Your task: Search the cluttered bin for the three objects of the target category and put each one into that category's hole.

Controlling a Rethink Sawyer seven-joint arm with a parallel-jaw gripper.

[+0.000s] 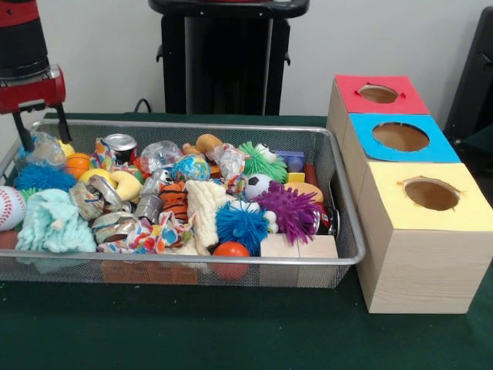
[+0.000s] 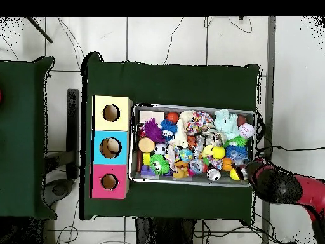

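The mesh bin (image 1: 339,193) fills the left and centre of the front view, heaped with toys: a purple spiky ball (image 1: 289,208), a blue spiky ball (image 1: 241,225), a baseball (image 1: 9,206) and a can (image 1: 119,144). At right stand 3 boxes with holes: red (image 1: 381,94), blue (image 1: 402,137) and yellow (image 1: 431,196). The gripper (image 1: 42,132) hangs over the bin's upper-left corner; its fingers are wide apart. Bare green table (image 1: 192,331) lies below.

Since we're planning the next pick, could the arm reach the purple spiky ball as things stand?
Probably yes: the purple spiky ball sits on top of the clutter with nothing over it, though the end effector hangs at the bin's opposite end.
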